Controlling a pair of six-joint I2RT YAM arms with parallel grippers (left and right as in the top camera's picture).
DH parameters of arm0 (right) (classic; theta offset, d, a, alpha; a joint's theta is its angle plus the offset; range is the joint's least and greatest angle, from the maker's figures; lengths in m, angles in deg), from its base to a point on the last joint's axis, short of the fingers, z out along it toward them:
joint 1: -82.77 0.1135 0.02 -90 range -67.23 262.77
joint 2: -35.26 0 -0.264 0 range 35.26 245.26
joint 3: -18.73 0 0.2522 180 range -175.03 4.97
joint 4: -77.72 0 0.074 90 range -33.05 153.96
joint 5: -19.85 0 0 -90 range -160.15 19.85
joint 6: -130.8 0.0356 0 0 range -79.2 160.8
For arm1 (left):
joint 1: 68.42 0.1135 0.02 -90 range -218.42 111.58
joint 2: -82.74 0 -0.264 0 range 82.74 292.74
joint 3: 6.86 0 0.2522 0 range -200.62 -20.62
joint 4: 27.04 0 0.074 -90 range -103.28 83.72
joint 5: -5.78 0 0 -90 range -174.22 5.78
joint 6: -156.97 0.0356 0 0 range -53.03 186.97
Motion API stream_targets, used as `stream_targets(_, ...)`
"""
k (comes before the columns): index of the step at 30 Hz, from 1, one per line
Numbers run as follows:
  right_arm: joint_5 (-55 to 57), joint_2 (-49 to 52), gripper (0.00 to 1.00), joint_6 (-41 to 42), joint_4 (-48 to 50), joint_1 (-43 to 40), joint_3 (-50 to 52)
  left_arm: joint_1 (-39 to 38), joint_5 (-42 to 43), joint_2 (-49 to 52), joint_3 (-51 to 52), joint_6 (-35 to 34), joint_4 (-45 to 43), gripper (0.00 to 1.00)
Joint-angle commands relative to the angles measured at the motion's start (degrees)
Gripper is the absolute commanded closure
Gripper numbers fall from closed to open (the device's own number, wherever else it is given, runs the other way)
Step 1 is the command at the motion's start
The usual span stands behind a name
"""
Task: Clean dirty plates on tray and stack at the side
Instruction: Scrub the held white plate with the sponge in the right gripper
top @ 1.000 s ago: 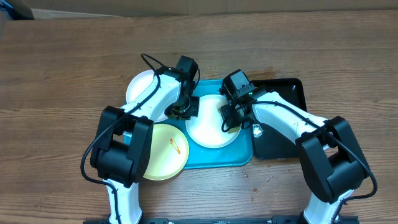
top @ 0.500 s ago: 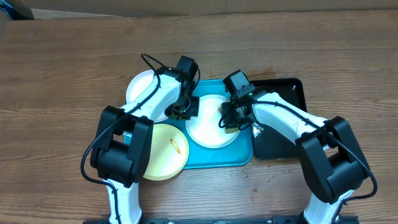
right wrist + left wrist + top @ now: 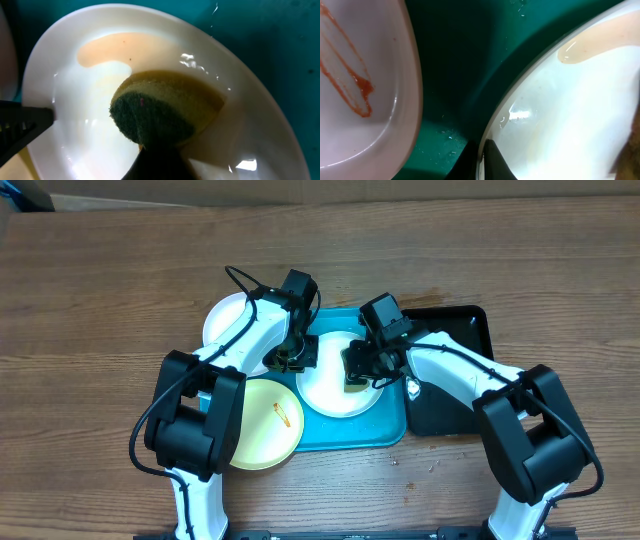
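Observation:
A white plate [image 3: 335, 385] lies in the middle of the turquoise tray [image 3: 385, 432]. My left gripper [image 3: 296, 360] is shut on this plate's left rim [image 3: 495, 125]. My right gripper [image 3: 357, 372] is shut on a yellow-and-green sponge [image 3: 155, 112] pressed onto the plate's inside [image 3: 85, 100], where a pale orange film [image 3: 105, 47] lies. A pale yellow-green plate [image 3: 265, 423] with an orange smear sits at the tray's front left. Another white plate [image 3: 228, 320] sits at the back left; its red smear shows in the left wrist view [image 3: 355, 85].
A narrow glossy black tray [image 3: 450, 395] lies right of the turquoise tray, under my right arm. Wooden table [image 3: 100, 290] surrounds everything. A cardboard edge runs along the table's far side.
My right gripper has slid the sponge leftward across the white plate, from its right rim toward the middle. My left gripper has stayed on the plate's left rim.

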Motion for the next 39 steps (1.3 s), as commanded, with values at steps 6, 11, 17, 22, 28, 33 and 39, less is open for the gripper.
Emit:
stream_targets(6,-6.8,-4.4,0.96,1.7,-4.7,-4.0,-2.8,0.0,-3.0,1.0,0.8,-4.0,-0.3,0.96)
stream_targets(11,-6.5,-4.6,0.96,2.3,-7.2,-3.7,-1.7,0.0,-1.7,1.0,0.8,-4.2,-0.7,0.96)
stream_targets(17,2.9,-4.6,0.96,12.1,-6.8,-3.2,0.8,0.0,-0.8,1.0,0.8,-4.2,-0.7,0.96)
stream_targets(22,3.2,-4.6,0.96,15.7,-0.7,-2.7,5.0,0.0,-0.5,1.0,0.8,-4.2,-0.6,0.96)
stream_targets(28,3.3,-4.6,0.96,18.0,6.5,0.7,9.9,0.0,-0.5,1.0,0.8,-4.2,-0.7,0.96)
stream_targets(33,6.3,-4.6,0.96,19.0,11.8,5.3,12.4,0.0,-0.5,1.0,0.8,-4.2,-0.7,0.96)
stream_targets(39,10.0,-4.6,0.96,19.9,17.0,9.0,12.6,0.0,-0.5,1.0,0.8,-4.2,-0.6,0.96)
